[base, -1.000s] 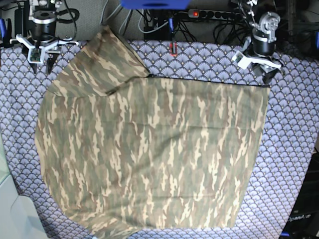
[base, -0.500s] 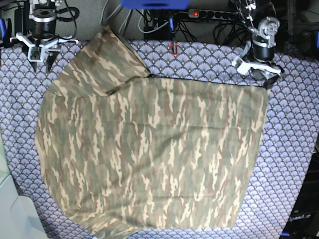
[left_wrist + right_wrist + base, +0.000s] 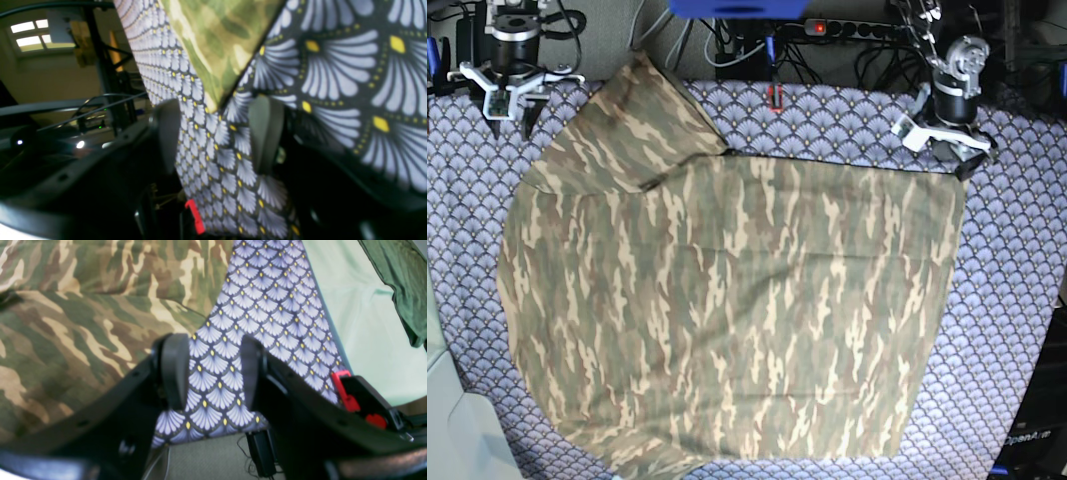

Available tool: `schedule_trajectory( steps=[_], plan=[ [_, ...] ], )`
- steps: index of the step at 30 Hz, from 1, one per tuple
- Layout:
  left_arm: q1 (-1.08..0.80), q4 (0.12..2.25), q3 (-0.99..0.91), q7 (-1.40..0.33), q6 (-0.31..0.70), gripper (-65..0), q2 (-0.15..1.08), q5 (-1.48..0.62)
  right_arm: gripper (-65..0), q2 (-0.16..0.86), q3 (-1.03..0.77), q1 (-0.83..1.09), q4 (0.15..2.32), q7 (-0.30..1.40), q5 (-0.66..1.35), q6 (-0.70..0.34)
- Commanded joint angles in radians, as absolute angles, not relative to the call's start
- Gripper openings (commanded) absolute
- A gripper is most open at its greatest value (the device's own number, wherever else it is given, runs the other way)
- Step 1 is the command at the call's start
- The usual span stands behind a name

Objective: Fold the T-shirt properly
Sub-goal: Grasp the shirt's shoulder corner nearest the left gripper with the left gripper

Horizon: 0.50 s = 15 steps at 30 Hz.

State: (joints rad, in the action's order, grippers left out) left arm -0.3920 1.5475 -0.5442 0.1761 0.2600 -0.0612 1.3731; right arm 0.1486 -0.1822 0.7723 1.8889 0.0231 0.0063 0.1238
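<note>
One camouflage T-shirt (image 3: 727, 300) lies spread over one purple-grey fan-scale tablecloth (image 3: 1017, 300), covering most of the middle of it. A sleeve (image 3: 632, 120) points toward the far left corner in the base view, and the straight edge runs along the far side to a corner (image 3: 959, 178) on the right.

Two arms are in view, both at the far edge of the cloth. The left gripper (image 3: 947, 150) hangs just over that right corner of the shirt, tilted down toward it. In its wrist view the two fingers (image 3: 265, 133) stand apart with the tip of the camouflage corner (image 3: 213, 100) just ahead of the gap; nothing is pinched between them.

The right gripper (image 3: 507, 105) sits near the far left corner, beside the sleeve and clear of it. Its fingers (image 3: 175, 370) are spread, with only tablecloth (image 3: 213, 380) showing between them and the shirt (image 3: 66, 323) off to one side.
</note>
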Motion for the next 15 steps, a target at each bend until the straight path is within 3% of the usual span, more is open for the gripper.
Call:
schedule_trajectory(
  steps=[1,5,15],
  plan=[
    [-0.384,1.564,-0.544,0.180,0.338,-31.4,-0.064,1.351,-38.4,0.154,-0.188,0.783,1.903,-0.004,-0.001,0.122],
    [-0.380,1.610,-0.545,0.179,0.410,-31.4,-0.064,1.296,-38.4,0.154,-0.188,0.783,1.903,-0.004,-0.001,0.122],
    [-0.323,1.555,-0.545,0.173,0.409,-31.4,-0.059,1.360,-38.4,0.154,-0.188,0.796,1.903,-0.004,-0.001,0.122]
  ],
)
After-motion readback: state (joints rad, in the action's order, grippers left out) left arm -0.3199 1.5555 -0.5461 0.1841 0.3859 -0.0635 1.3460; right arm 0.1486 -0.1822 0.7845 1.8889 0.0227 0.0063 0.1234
